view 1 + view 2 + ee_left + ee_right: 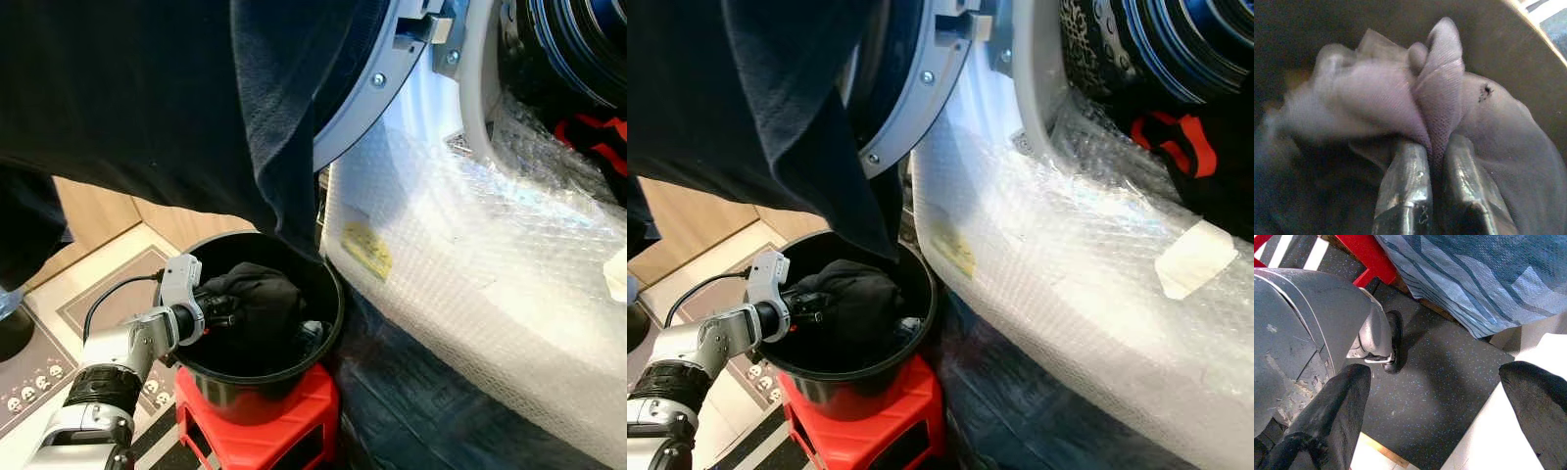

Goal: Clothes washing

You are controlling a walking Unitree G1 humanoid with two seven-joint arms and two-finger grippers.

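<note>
Because the black bucket point(328, 323) sits raised on a red stool point(284, 431) beside the washer's open door point(921, 98), we reach in, left hand point(1436, 147) pinched tight on a dark garment point(257, 294), while our right hand point(1435, 421) hangs spread wide, holding nothing.

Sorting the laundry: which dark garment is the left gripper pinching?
The bunched black garment inside the black bucket, pinched by the left gripper; the larger dark cloth hangs above, ungripped.

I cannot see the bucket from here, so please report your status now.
Left gripper inside black bucket, shut on dark garment. Right gripper open, idle, low over floor. Bucket on red stool. Dark cloth hangs over the bucket, blocks the view.
</note>
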